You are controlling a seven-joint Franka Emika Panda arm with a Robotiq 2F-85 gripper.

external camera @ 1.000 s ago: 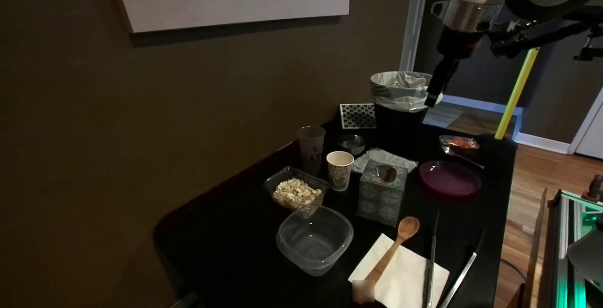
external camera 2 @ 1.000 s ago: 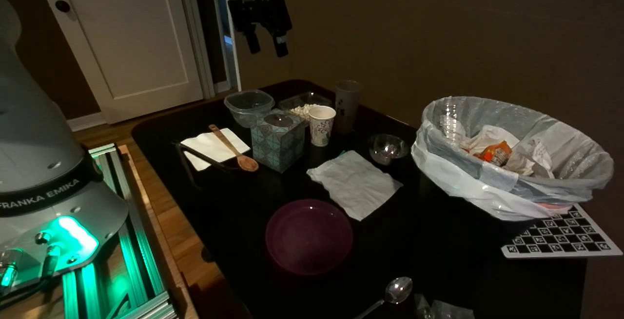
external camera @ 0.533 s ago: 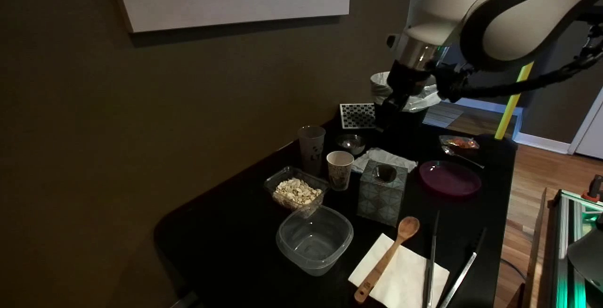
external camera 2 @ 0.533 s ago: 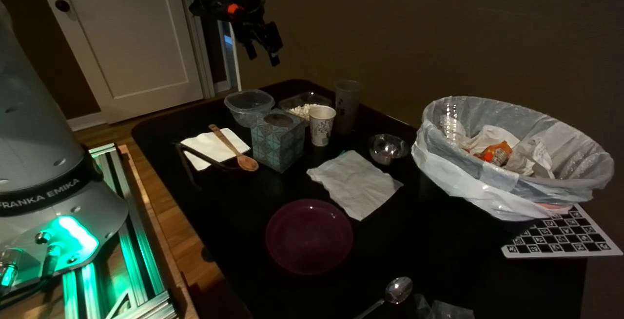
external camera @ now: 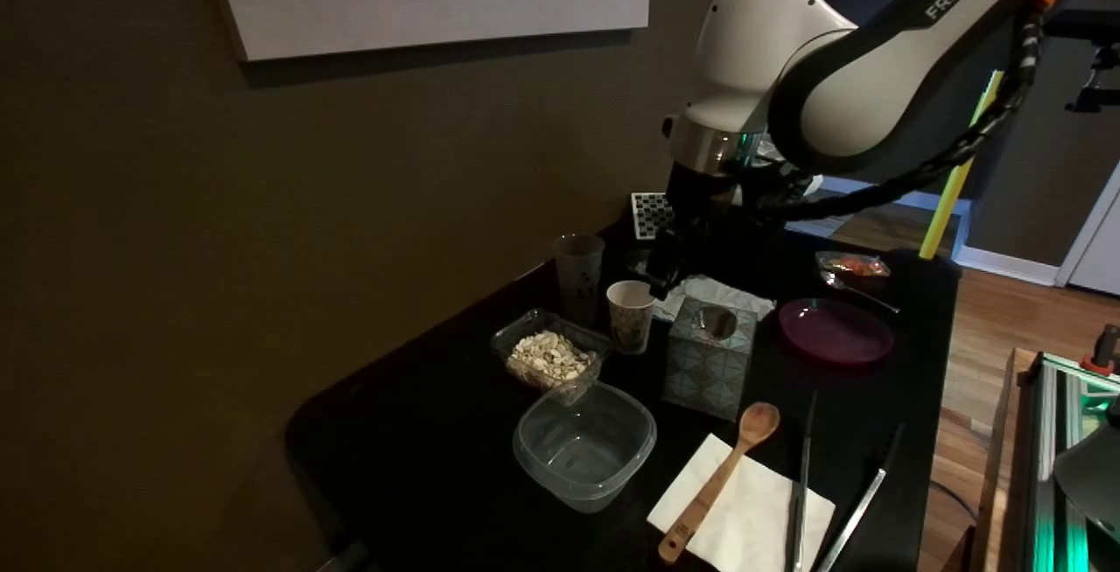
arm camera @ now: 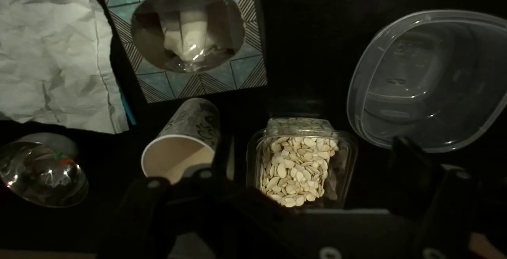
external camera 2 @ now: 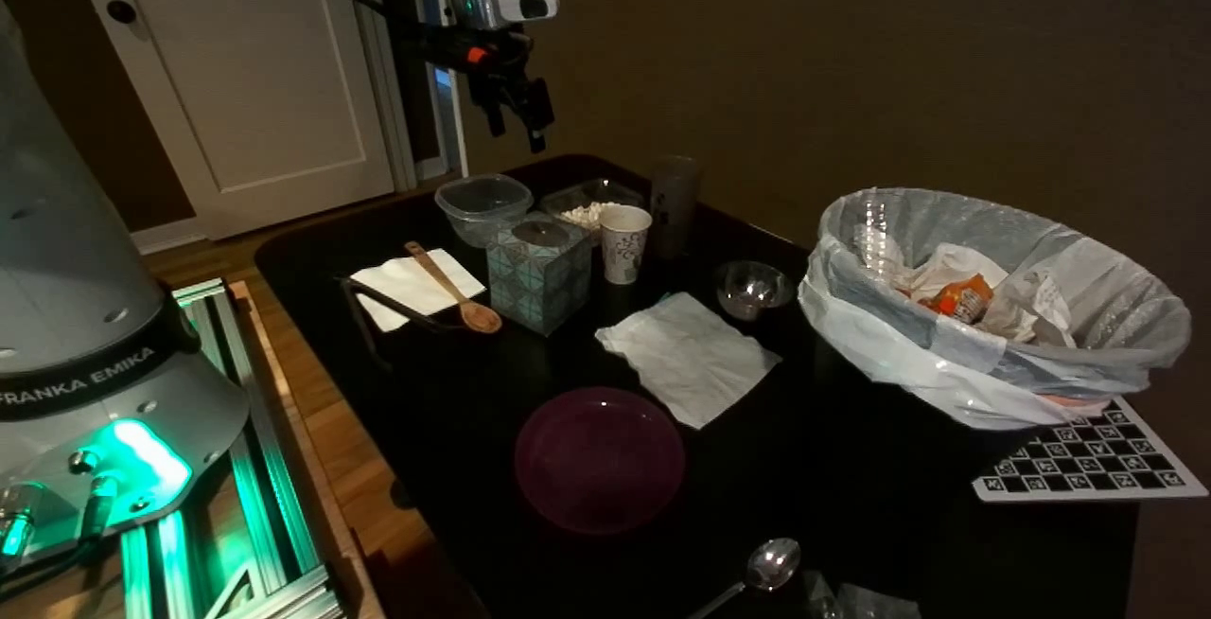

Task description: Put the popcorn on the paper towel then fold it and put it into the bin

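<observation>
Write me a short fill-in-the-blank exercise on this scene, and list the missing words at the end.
The spoon lying across the flat cream-white sheet is made of ____.
In the wrist view, the larger transparent tub appears to the ____ of the pale bits.
The tool is open and holds ____.
Both exterior views show exactly ____ purple plate.

Missing words: wood; right; nothing; one.

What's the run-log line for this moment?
fingers: open, empty; pale bits: in clear tub; paper towel: flat, wooden spoon across; bin: lined, trash inside
</observation>
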